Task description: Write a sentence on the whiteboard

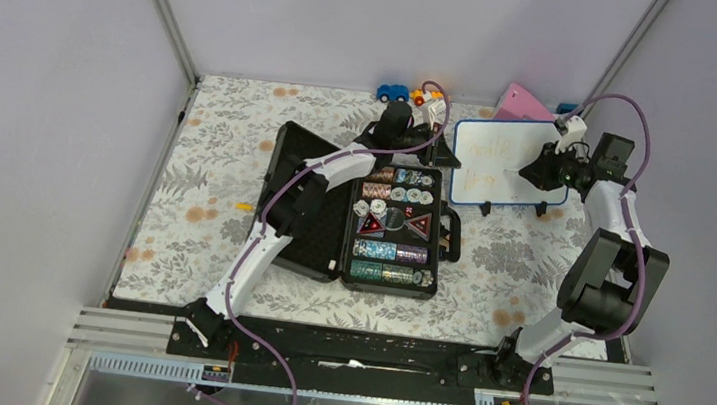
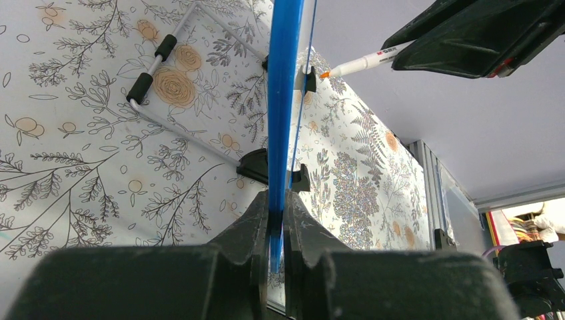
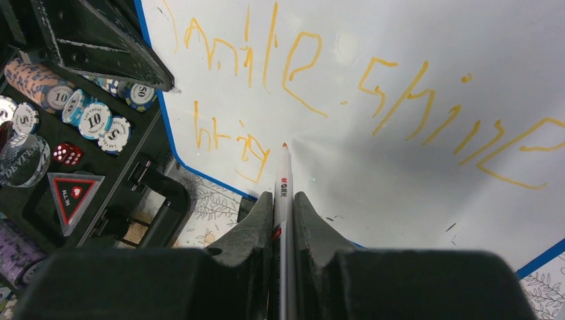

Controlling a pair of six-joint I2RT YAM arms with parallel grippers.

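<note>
Your whiteboard [image 1: 509,163] stands upright on its little feet at about 2 o'clock from the middle of the table [image 1: 205,186], with a pink wedge [image 1: 524,101] just behind it at 12 o'clock. Your left gripper [image 2: 276,213] is clenched on the board's blue frame, pinching its edge at 9 o'clock as seen from above. Your right gripper [image 3: 283,207] comes in from 3 o'clock and is clamped tight around a white marker [image 3: 282,187]. The marker's orange tip points at the board face, though you cannot tell whether it actually touches. The sentence [image 3: 373,87] runs in pale orange-yellow strokes, with a long upper line and a short lower one. The tip sits just at 3 o'clock of that lower line's last stroke. An open case [image 1: 394,228] of poker chips [image 3: 93,120] lies at the table's middle, and toy cars [image 1: 393,93] sit at 12 o'clock by the far wall.
</note>
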